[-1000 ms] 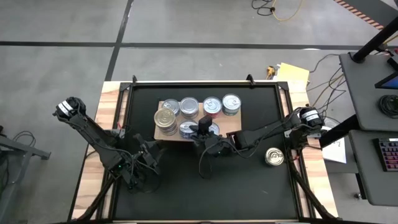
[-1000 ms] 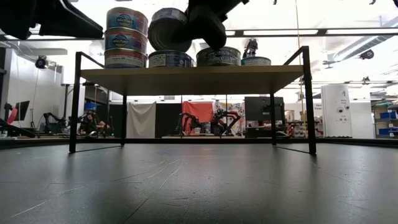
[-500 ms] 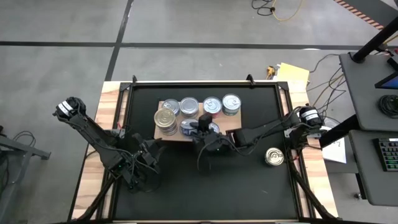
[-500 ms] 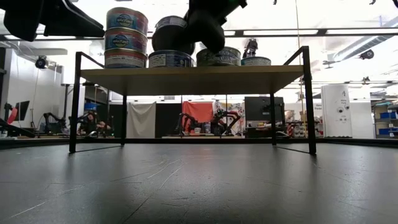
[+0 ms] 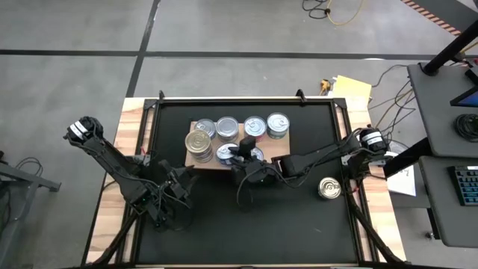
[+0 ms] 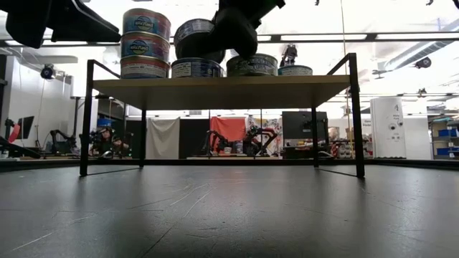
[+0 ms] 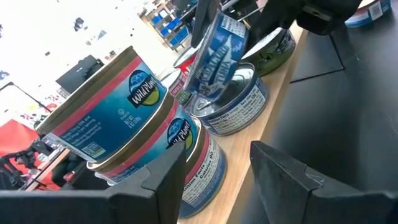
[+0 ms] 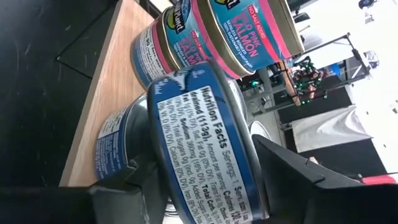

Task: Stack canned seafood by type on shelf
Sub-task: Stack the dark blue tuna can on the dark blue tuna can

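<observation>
The light-wood shelf (image 5: 273, 155) (image 6: 222, 90) carries several tins. At its left end stands a stack of pink-labelled salmon tins (image 5: 198, 141) (image 6: 145, 43). My right gripper (image 5: 239, 155) (image 6: 235, 29) is over the shelf's near row, shut on a blue tin (image 6: 192, 39) (image 7: 214, 53). That tin is tilted on edge above another blue tin (image 6: 197, 69) (image 7: 239, 102). My left gripper (image 5: 179, 187) (image 7: 217, 171) hovers open off the shelf's near left corner with nothing between its fingers. My right gripper pinches the blue tin across its height, one finger on each flat end (image 8: 247, 152), the label wall (image 8: 199, 130) facing the wrist camera. The fingers come nearly level from the table's right side. The tin stands tilted, its lower rim (image 7: 231, 76) on the lid of the blue tin below.
More tins fill the shelf's far row (image 5: 254, 125). A single tin (image 5: 328, 187) lies on the black mat at the right. The shelf stands on thin black legs (image 6: 87, 115). The mat's near half (image 5: 246, 232) has free room.
The tilted blue tin in my right gripper has sunk a little toward the blue tin below it. The gripper has stayed over the same spot on the shelf.
</observation>
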### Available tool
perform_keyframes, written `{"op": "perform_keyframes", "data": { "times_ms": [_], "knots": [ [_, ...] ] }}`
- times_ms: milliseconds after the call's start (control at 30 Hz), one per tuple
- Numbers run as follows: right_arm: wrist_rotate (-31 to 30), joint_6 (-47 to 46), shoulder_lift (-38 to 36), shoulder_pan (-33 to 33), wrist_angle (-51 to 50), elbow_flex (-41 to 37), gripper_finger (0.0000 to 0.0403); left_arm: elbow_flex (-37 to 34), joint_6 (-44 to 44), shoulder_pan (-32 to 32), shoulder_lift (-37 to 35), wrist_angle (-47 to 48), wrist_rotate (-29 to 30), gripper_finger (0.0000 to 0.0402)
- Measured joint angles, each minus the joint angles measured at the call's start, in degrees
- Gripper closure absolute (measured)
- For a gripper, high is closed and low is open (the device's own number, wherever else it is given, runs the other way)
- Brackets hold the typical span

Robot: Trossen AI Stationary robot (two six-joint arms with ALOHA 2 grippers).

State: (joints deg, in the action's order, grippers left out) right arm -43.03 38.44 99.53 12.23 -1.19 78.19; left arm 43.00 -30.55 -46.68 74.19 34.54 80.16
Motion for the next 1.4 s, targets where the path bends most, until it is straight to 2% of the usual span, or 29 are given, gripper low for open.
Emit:
{"op": "perform_keyframes", "data": {
  "times_ms": [667, 1067, 1400],
  "knots": [
    [0.15, -13.51, 0.00, -0.15, -0.25, 0.39, 0.0118, -0.02, 0.00, 0.00, 0.00, 0.09, 0.33, 0.0238],
    [0.04, -15.45, 0.00, -0.13, -1.64, 0.39, 0.0061, -0.04, 0.00, 0.00, 0.00, 0.09, 0.33, 0.0238],
    [-0.28, -17.65, 0.00, -0.35, -1.56, 0.39, 0.0048, -0.07, 0.00, 0.02, 0.02, 0.15, 0.33, 0.0238]
  ]
}}
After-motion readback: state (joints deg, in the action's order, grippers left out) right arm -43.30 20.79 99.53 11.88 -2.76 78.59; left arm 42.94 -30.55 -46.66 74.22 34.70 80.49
